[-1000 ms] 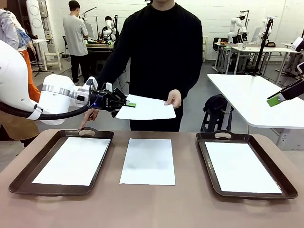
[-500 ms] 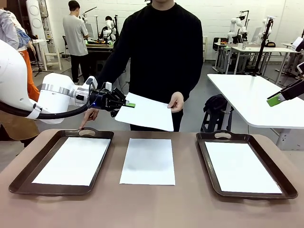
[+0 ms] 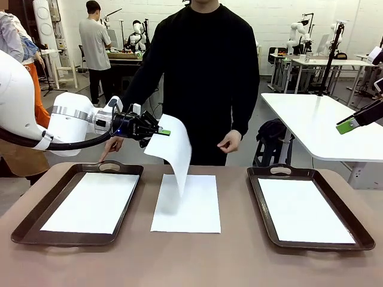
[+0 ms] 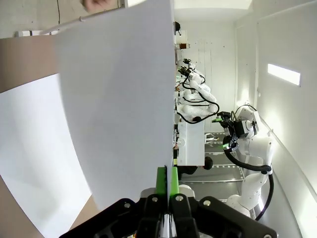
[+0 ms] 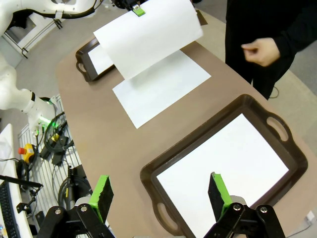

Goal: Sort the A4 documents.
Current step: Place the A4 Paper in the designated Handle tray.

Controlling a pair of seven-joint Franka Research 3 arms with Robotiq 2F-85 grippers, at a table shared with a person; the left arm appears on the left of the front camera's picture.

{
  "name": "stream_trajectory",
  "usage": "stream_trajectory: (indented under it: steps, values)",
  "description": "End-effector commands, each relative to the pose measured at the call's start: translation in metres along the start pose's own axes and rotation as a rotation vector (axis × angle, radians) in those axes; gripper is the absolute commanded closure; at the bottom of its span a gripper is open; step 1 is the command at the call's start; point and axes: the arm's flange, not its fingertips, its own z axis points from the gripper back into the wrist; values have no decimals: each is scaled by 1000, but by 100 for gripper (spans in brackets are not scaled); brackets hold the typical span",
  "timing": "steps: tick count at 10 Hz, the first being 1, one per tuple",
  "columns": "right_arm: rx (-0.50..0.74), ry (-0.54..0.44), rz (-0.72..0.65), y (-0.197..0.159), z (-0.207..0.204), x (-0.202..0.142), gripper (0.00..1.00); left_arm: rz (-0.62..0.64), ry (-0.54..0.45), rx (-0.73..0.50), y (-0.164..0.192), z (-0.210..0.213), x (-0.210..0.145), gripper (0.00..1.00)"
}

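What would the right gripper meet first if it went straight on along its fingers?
Probably the white sheet lying in the right tray, near that tray's corner. The right gripper is open and empty, and nothing stands between them, though depth is unclear.

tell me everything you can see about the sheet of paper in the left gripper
The held sheet is plain white, blank, thin paper. The left gripper is shut on one edge, pinching it between green pads, above the table. From the grip the sheet droops and curls downward, its free end hanging over the middle sheet that lies flat; whether they touch is unclear. The person's hand is apart from it.
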Motion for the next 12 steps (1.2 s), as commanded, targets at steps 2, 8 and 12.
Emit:
stream_trajectory:
  steps: [2, 8, 12]
  values:
    - [5, -2, 3, 0, -1, 0, 0, 6, -8, -15, 0, -1, 0, 100]
    - [5, -2, 3, 0, -1, 0, 0, -70, 53, 51, -14, -4, -6, 99]
    - [5, -2, 3, 0, -1, 0, 0, -107, 79, 150, -45, 19, -65, 99]
